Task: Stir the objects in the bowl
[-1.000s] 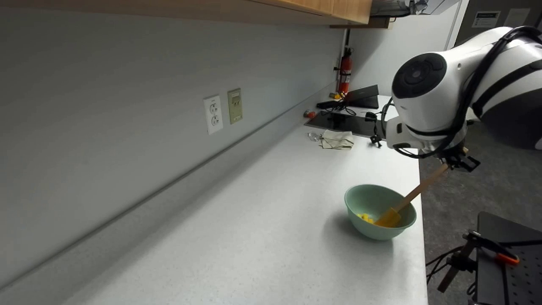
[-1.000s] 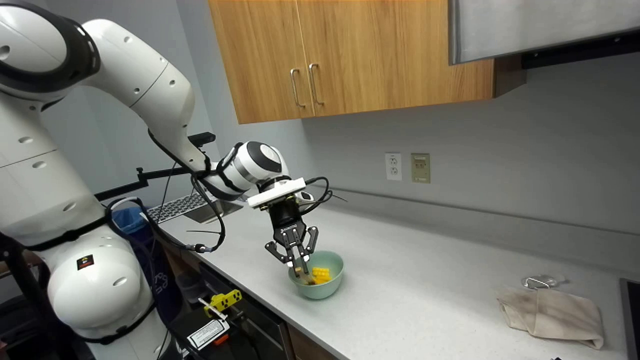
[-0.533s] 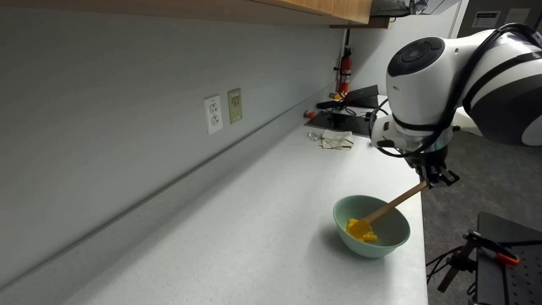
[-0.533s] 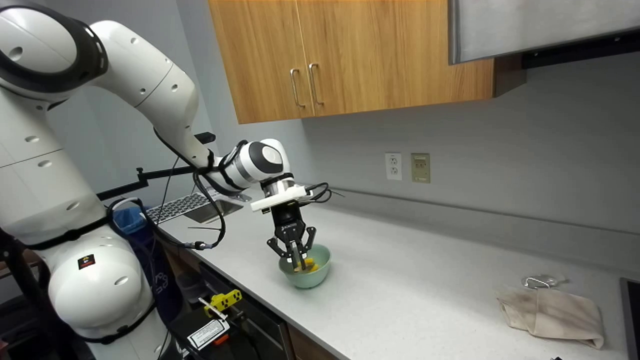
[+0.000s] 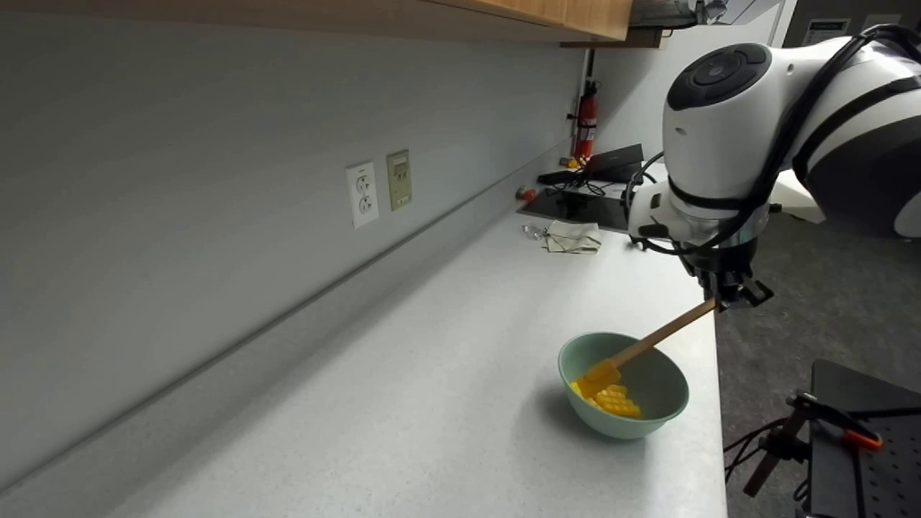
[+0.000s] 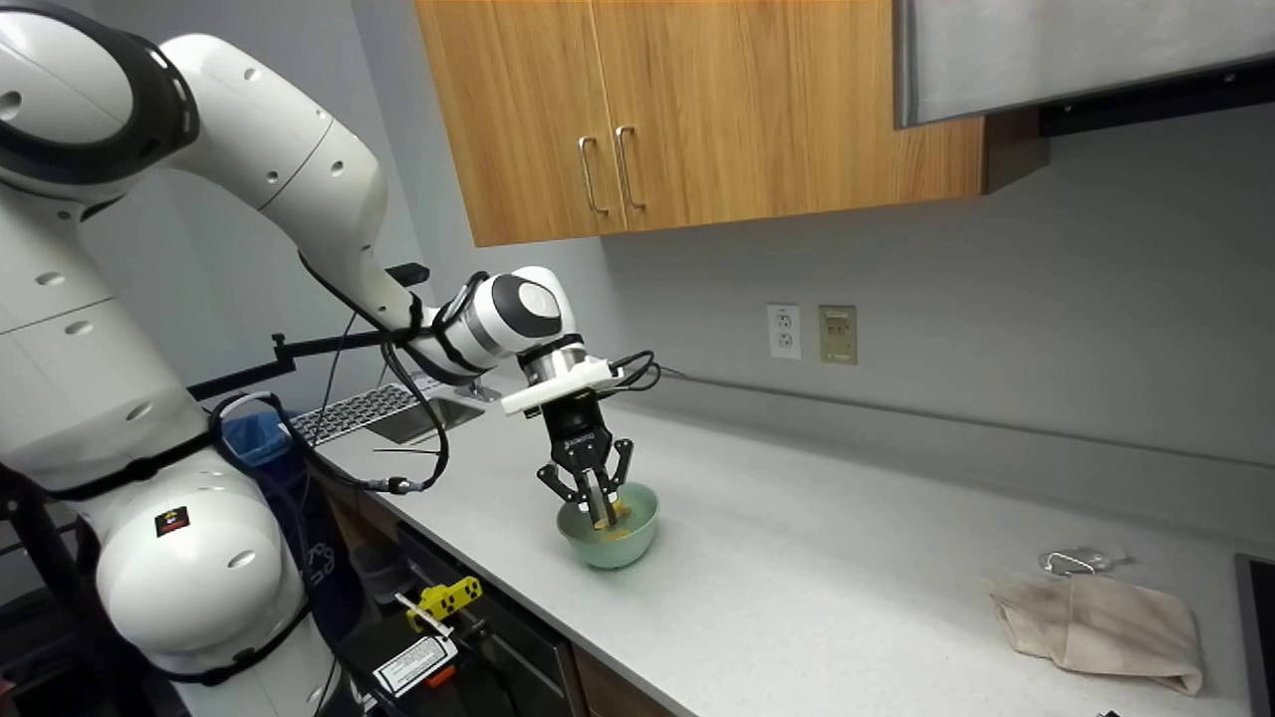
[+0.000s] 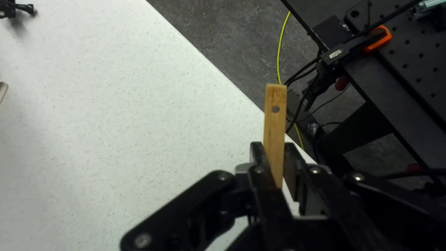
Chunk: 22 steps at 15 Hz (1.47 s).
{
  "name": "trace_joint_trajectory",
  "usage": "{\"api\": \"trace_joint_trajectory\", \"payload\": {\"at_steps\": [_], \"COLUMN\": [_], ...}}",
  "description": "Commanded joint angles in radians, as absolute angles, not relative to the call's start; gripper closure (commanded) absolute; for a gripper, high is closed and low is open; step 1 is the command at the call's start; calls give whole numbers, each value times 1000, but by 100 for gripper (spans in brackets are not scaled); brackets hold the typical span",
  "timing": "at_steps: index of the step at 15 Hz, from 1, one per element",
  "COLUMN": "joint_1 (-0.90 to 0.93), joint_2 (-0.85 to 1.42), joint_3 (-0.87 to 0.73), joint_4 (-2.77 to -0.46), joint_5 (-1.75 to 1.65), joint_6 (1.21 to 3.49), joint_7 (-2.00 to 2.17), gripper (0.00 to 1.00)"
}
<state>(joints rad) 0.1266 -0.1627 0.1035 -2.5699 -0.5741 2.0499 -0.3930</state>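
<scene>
Wooden-handled spatula [image 5: 653,338] gripped; yellow pieces [image 5: 619,403] lying in the green bowl [image 5: 622,429]

Jaws: clamped on the spatula's handle [image 7: 274,125], one jaw on each side of it. I find the gripper [image 7: 273,153] holding it near the top end; a short length stands clear beyond the jaws, with a small hole through it. From the grip the handle slants down over the rim and into the bowl. Whether it touches the rim, I cannot tell.

Contents: the yellow pieces lie close together at the bottom of the bowl, toward the side away from the gripper. Those in plain sight have a ridged surface. The spatula's orange-yellow head [image 5: 599,378] is down among them, hiding part of the group, so I cannot give a count.

Placement: the bowl, round and smooth-sided, stands on the white speckled table [image 5: 403,417], near its front edge. The white arm [image 6: 329,189] reaches in over that edge, its gripper pointing down at a slant.

Surroundings: well apart from the bowl lies a folded beige cloth [image 6: 1096,627], with a small clear item [image 6: 1081,561] just beside it, too indistinct to name. The wall [image 6: 996,329] carries a white outlet plate [image 6: 784,331] and, next to it, a beige plate [image 6: 838,335]. A wooden cabinet [image 6: 737,110] hangs above. At the far end I note a red fire extinguisher [image 5: 587,126].
</scene>
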Motion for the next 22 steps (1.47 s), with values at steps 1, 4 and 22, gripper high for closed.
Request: {"api": "trace_joint_trajectory", "payload": {"at_steps": [1, 4, 22], "joint_1": [127, 131, 155], "joint_2": [-209, -220, -70], "joint_3": [113, 123, 128], "joint_4": [-2569, -2560, -2526], "joint_5": [-630, -705, -564], "joint_6": [1990, 1928, 1835], "joint_7": [-401, -395, -401], "gripper": [96, 96, 96]}}
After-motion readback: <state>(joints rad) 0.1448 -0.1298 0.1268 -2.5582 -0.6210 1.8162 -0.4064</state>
